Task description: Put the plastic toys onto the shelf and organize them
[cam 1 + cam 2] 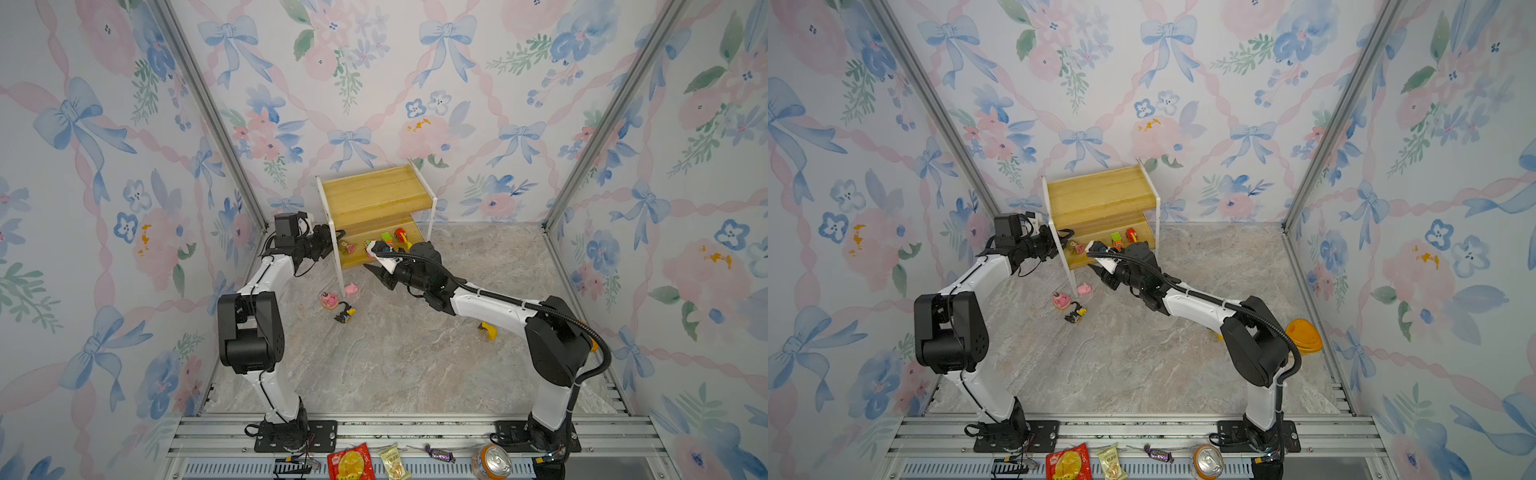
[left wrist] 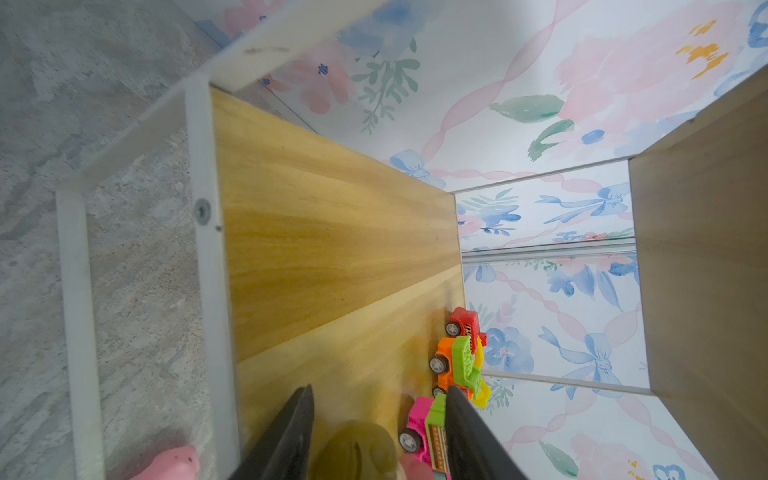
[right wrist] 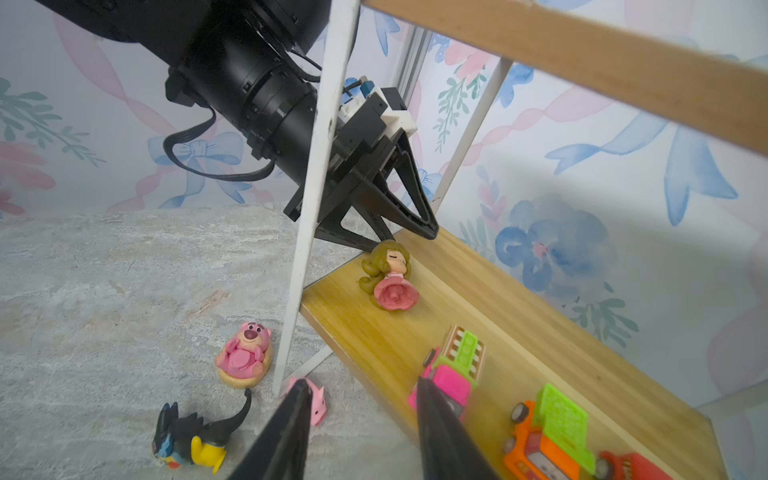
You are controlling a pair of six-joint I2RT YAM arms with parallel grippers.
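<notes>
Right gripper (image 3: 361, 381) parted and empty beside pink car (image 3: 451, 374) on shelf (image 1: 374, 191) lower board; left gripper (image 3: 399, 237) spread above pink-dress doll (image 3: 390, 282) lying there. Seemingly mid-arranging; next, close right gripper among toys at shelf lower board.

Yellowish wood-grain boards, white frame on shelf (image 1: 376, 189). Red car (image 2: 465, 322), orange-and-green car (image 2: 457, 365), pink car (image 3: 451, 374) with green, striped back. Olive-blond hair, pink dress on doll (image 3: 390, 274). Pink pig (image 1: 351, 289), round pink figure (image 3: 245, 357) on tan base, black figure (image 3: 195, 436) with yellow legs and bluish face, yellow figure (image 1: 488, 331). Grey-beige marbled floor (image 1: 395, 365). Whitish wallpaper (image 1: 374, 83) with blue bows, pink ribbons and flowers, green leaves. Red-and-yellow packet (image 1: 351, 463), silver-topped orange can (image 1: 491, 460).
</notes>
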